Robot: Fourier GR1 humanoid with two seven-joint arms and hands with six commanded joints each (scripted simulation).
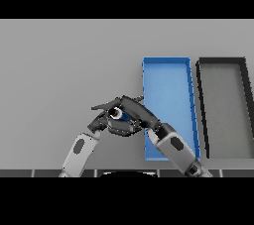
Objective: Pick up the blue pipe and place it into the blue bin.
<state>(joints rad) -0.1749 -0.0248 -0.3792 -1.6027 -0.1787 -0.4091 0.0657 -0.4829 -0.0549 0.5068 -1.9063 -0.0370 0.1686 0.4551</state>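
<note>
Because the blue pipe (pixel 120 115) lies low of centre, just left of the blue bin (pixel 166 61), the right hand (pixel 135 110) curls round it to take it over from the left hand (pixel 102 120), which is still around it.

Matt grey table (pixel 59 70), smooth plastic-looking blue bin (pixel 166 61), matt black bin (pixel 222 60), glossy blue pipe (pixel 120 115).

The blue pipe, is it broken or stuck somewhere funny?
Nothing looks broken or spilled. The blue pipe is mostly hidden between the right hand and the left hand, left of the blue bin, not in it yet. The black bin sits straight beside the blue one.
</note>
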